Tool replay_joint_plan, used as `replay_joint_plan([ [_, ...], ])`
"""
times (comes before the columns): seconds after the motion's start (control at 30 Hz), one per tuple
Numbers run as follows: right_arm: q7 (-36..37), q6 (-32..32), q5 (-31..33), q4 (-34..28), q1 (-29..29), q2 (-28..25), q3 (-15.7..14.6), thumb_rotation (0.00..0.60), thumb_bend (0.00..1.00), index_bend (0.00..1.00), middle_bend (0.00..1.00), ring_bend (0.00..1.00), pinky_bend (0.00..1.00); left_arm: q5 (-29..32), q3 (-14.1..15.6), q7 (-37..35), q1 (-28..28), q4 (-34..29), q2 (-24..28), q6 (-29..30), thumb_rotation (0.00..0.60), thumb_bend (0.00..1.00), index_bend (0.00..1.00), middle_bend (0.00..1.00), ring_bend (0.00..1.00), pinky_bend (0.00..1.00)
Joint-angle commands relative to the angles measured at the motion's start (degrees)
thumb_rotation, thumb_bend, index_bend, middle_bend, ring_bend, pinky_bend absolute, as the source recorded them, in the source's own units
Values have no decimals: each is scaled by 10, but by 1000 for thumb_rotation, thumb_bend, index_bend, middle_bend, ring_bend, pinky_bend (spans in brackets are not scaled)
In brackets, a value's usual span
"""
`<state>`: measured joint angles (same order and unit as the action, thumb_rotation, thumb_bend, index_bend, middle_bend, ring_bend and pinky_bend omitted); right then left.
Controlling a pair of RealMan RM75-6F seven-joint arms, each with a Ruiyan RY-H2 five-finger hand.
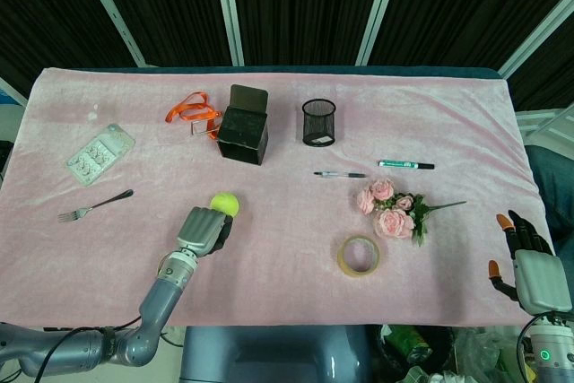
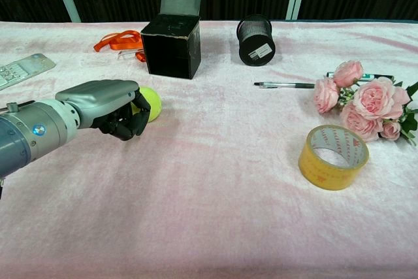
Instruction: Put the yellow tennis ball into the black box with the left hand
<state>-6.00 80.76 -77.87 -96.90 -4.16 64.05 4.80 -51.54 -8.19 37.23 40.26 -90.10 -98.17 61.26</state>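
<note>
The yellow tennis ball (image 1: 225,204) (image 2: 149,102) lies on the pink cloth, in front of the black box (image 1: 243,127) (image 2: 172,45). The box stands upright with its lid flipped up at the back. My left hand (image 1: 203,230) (image 2: 108,104) hovers just short of the ball, palm down, its dark fingers (image 2: 128,122) bent downward next to the ball. I cannot tell whether they touch it; they do not enclose it. My right hand (image 1: 525,262) hovers over the table's front right corner with fingers spread, holding nothing.
An orange lanyard (image 1: 190,111) lies left of the box, with a mesh pen cup (image 1: 318,122) to its right. Two pens (image 1: 339,174), pink roses (image 1: 393,211) and a tape roll (image 1: 359,256) occupy the right half. A fork (image 1: 94,206) and blister pack (image 1: 100,154) lie at left.
</note>
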Motion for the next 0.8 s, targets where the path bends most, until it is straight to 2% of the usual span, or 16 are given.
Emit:
replay_joint_plan([
  [0.03, 0, 0, 0, 0, 0, 0, 0, 600, 424, 24, 0, 53, 167, 2, 0, 1, 2, 2, -1, -1, 600, 738, 837, 992, 992, 1000],
  [0.8, 1, 2, 1, -1, 1, 0, 0, 600, 424, 24, 0, 53, 167, -12, 9, -38, 11, 64, -20, -32, 600, 738, 837, 992, 991, 1000],
])
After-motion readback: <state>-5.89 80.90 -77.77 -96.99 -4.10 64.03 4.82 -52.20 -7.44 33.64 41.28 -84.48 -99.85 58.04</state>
